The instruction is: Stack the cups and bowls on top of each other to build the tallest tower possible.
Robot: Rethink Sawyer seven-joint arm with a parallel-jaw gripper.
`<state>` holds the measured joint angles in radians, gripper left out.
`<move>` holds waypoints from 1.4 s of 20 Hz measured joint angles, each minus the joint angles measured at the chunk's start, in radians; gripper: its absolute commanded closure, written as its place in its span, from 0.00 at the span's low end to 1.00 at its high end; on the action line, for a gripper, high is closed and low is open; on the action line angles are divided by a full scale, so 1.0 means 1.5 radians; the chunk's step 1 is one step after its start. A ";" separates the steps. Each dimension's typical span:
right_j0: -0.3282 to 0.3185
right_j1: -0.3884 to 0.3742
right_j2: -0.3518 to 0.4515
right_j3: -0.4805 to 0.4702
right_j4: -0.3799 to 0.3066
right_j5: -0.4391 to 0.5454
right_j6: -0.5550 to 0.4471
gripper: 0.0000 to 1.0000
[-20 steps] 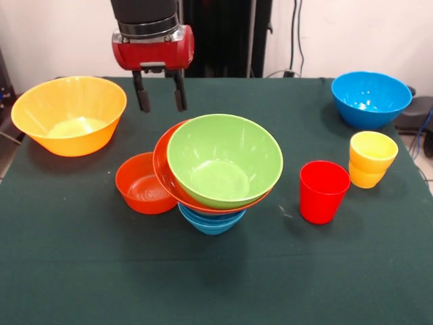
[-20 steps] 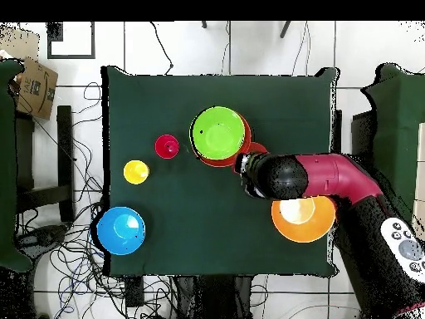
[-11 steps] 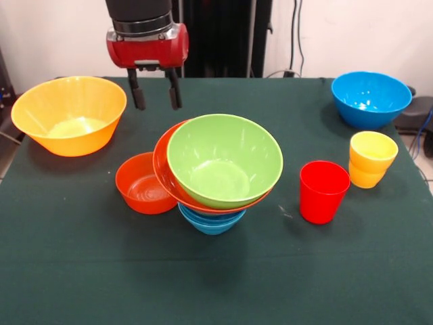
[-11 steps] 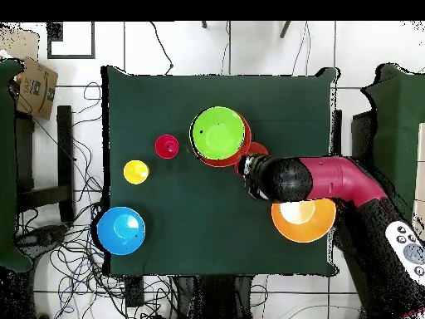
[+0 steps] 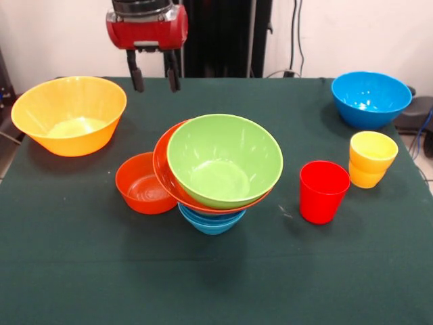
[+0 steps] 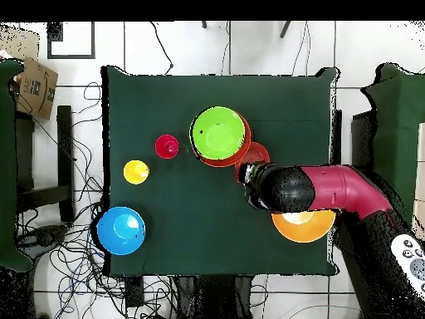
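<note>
At mid-table stands the tower [image 5: 215, 183]: a green bowl [image 5: 224, 160] tilted inside a red-orange bowl [image 5: 164, 166], both resting on a small blue bowl [image 5: 210, 221]. A small red-orange bowl [image 5: 142, 183] touches its left side. The red cup [image 5: 323, 191] and the yellow cup [image 5: 371, 158] stand to the right. My gripper [image 5: 153, 76] hangs open and empty high above the table just left of centre, behind the tower. From overhead the gripper [image 6: 246, 176] is beside the green bowl [image 6: 217, 134].
A large orange-yellow bowl [image 5: 70, 114] sits at the left, partly covered by my arm [image 6: 332, 189] in the overhead view. A large blue bowl [image 5: 371, 98] stands at the far right corner. Cables and a cardboard box [image 6: 33, 86] lie off the table.
My gripper has risen and drawn back away from the tower, still open. The bowls and cups have not moved.
</note>
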<state>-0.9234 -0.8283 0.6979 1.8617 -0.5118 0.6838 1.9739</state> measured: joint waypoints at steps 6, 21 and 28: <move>0.013 -0.070 0.000 0.029 0.057 0.005 0.000 0.00; 0.181 -0.181 -0.032 0.034 0.142 0.043 0.006 0.00; 0.304 -0.172 -0.090 0.024 0.146 0.043 0.065 0.00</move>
<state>-0.4676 -1.0858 0.5624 1.8977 -0.2932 0.7487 2.0709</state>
